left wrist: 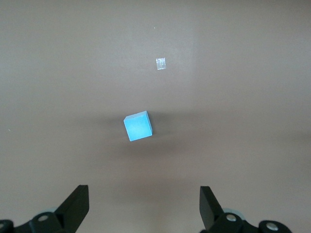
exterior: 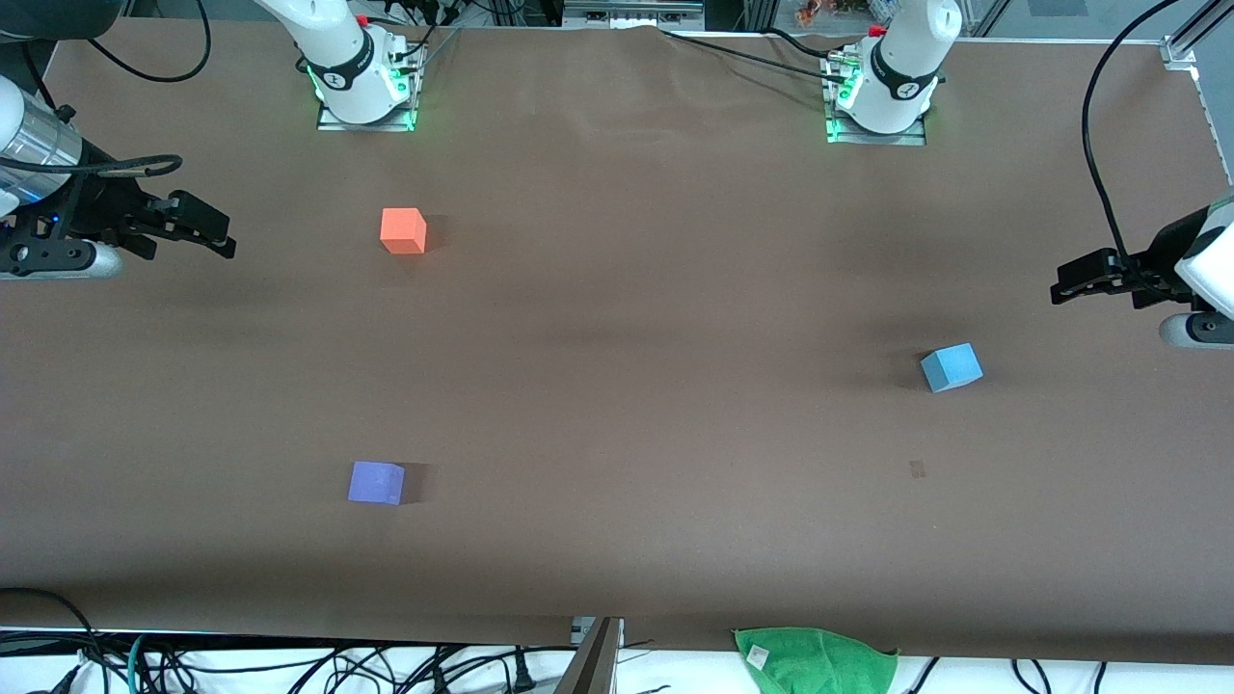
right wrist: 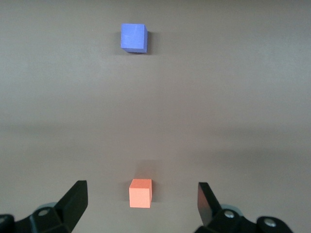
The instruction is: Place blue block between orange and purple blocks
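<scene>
Brown table [exterior: 617, 386]: blue block [exterior: 952, 367] skewed, resting flat.

Three blocks: one blue block [exterior: 952, 367], one orange [exterior: 403, 231], one purple [exterior: 376, 483].

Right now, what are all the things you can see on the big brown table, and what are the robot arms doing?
orange block: one, bright orange, on the table toward the right arm's end, farther from the front camera than the purple one.
purple block: one, violet, same end, nearer to the front camera.
blue block: one, light blue, toward the left arm's end, slightly turned.
cloth: one, green, at the table edge nearest the front camera.
table: one, brown cover.
right gripper: one, black, open, holding nothing, up at its own end, waiting.
left gripper: one, black, open, holding nothing, up near the blue block.
</scene>
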You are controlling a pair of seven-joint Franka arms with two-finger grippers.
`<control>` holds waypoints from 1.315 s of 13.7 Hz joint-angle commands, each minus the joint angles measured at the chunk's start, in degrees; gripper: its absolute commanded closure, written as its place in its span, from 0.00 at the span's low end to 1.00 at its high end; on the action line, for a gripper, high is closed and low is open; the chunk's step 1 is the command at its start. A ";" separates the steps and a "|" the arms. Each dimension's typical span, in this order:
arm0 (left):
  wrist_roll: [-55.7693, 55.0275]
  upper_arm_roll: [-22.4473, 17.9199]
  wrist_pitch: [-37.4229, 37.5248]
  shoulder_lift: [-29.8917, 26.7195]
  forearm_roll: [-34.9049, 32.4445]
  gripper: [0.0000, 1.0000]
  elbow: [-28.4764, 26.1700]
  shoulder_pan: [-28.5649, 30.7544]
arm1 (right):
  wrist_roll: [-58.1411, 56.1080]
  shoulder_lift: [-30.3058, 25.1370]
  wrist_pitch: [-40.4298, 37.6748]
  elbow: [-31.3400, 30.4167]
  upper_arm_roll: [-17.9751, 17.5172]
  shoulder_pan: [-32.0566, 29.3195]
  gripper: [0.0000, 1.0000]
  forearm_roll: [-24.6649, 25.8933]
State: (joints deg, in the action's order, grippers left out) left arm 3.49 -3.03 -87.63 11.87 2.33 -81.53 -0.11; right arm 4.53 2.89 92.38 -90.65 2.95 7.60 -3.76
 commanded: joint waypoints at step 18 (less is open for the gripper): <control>-5.59 -0.22 -4.39 15.79 -4.09 0.00 0.50 0.98 | -0.22 0.19 -0.54 1.00 -0.23 -0.22 0.00 -0.73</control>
State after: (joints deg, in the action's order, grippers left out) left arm -0.93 -3.44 -90.32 24.56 0.19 -81.92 0.46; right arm 4.53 2.89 92.38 -90.62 2.94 7.61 -3.76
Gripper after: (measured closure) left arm 0.000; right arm 0.000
